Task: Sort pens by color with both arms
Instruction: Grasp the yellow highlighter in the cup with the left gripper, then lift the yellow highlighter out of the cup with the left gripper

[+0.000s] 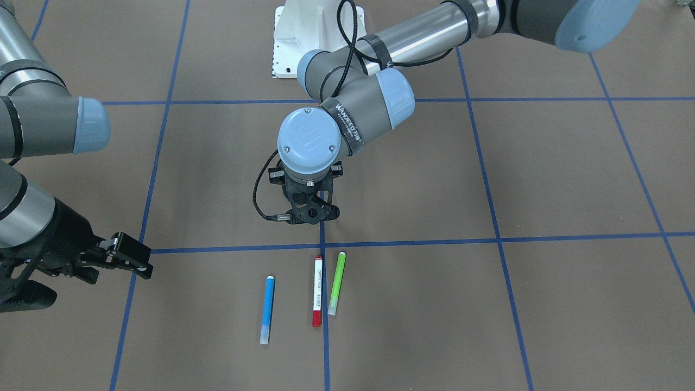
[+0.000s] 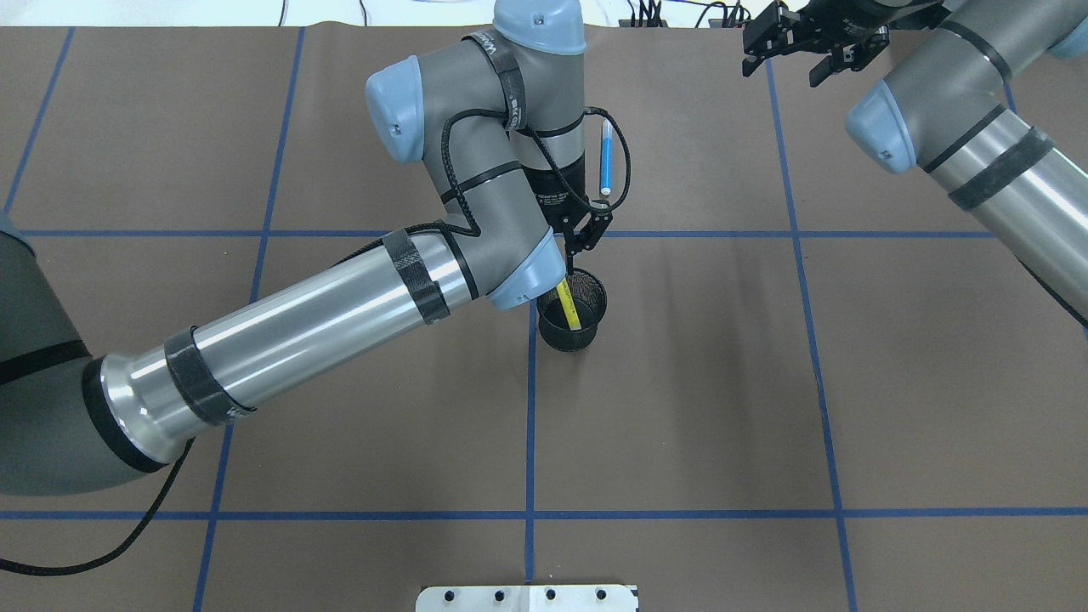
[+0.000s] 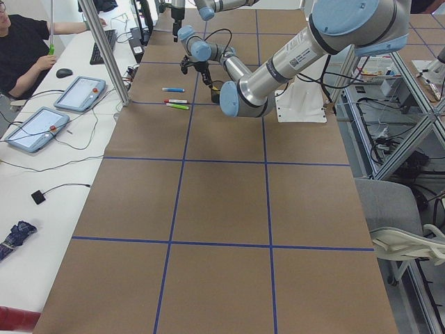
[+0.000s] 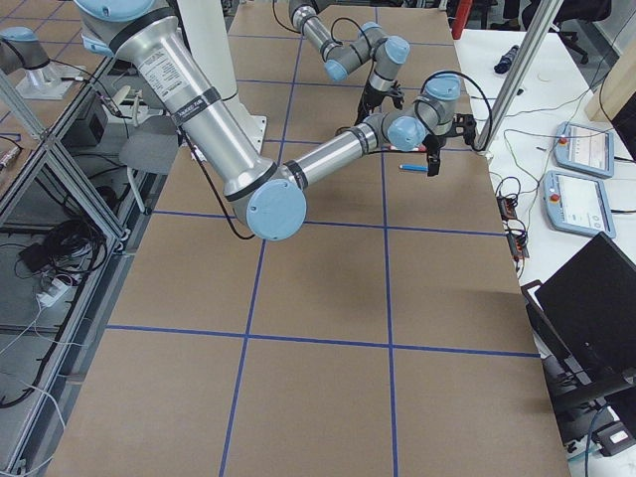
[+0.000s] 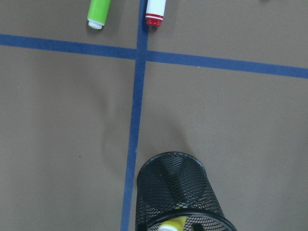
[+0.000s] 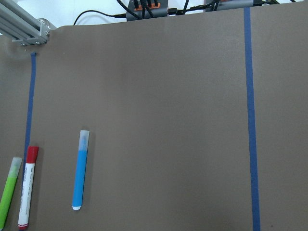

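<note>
We find the left gripper (image 2: pixel 588 236) positioned just above the black mesh cup (image 2: pixel 591 333); its jaws stand partly open. The yellow pen (image 2: pixel 568 309) leans inside the cup. The right gripper (image 1: pixel 146 265) hangs off to the side, jaws parted and empty. The blue pen (image 1: pixel 267 309), the red-capped white pen (image 1: pixel 317 290) and the green pen (image 1: pixel 336 282) lie roughly parallel on the tabletop (image 1: pixel 543 179), the last two just beside each other.

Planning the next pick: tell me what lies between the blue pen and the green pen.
The white pen with the red cap lies there, close beside the green pen and farther from the blue pen; the front-facing view shows it.
</note>
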